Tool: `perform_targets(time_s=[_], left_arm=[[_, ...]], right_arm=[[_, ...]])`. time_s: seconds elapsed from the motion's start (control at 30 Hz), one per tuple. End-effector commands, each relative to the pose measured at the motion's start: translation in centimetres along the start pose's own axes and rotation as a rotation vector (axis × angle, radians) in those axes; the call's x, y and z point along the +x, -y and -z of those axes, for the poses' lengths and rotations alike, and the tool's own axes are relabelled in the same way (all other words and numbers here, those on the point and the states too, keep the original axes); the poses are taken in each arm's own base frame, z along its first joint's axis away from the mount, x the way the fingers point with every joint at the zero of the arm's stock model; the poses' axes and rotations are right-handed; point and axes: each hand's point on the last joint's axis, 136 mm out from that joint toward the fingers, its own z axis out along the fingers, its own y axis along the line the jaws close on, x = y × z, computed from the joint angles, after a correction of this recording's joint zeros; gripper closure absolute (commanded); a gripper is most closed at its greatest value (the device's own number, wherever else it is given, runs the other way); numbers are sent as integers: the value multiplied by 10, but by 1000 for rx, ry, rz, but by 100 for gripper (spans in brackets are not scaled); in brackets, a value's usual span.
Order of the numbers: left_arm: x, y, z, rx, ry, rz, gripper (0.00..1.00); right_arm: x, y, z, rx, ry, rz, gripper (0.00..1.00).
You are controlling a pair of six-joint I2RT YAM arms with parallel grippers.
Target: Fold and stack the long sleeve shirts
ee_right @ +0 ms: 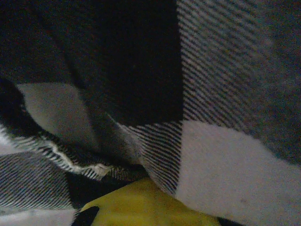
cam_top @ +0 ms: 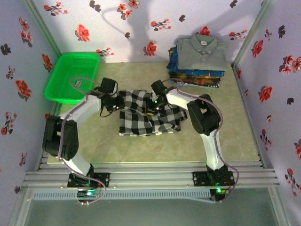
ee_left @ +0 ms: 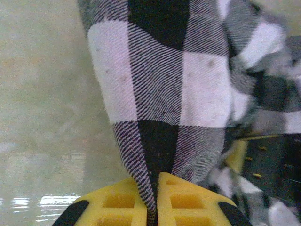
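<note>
Left wrist view: left gripper point(ee_left: 154, 184) pinched black-and-white checked shirt point(ee_left: 160, 94) edge; right gripper point(ee_right: 146, 205) clamped shut on same cloth. Fold judged in hand; next the right gripper lets go while the left keeps hold.

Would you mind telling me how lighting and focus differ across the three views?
Top external: evenly lit, with a curved shadow on the back wall. Left wrist: checked shirt sharp at the centre, blurred at right; glare on the table. Right wrist: dim, the cloth close and soft.
</note>
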Motion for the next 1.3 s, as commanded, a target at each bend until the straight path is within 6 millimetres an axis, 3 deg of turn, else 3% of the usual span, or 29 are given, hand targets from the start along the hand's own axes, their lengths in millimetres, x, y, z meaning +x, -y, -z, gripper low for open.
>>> perform_targets(time_s=[0.0,0.1,0.2,0.3,0.37,0.73,1.0,1.27], left_arm=[[-2,-14,47,-154,-33,-168,94],[-11,-7,65,-197,-60,-250,95],[-7,11,68,-194,-125,-356,96],[0,18,66,-217,-195,-412,97],[2,19,67,-231,-217,-425,97],[19,30,72,-336,-239,-545,97],[22,39,78,-377,-212,-620,97],[25,46,79,-441,-212,-703,97]], right_arm=[[20,7,-23,62,-8,-69,96],[35,-24,-43,13,-9,-91,95],[40,-61,-59,-97,14,-170,95],[35,-87,-64,-181,41,-240,93],[31,-93,-59,-202,53,-257,90],[25,-56,10,-127,107,-270,67],[40,-42,38,-62,92,-221,59],[42,7,72,8,103,-240,51]])
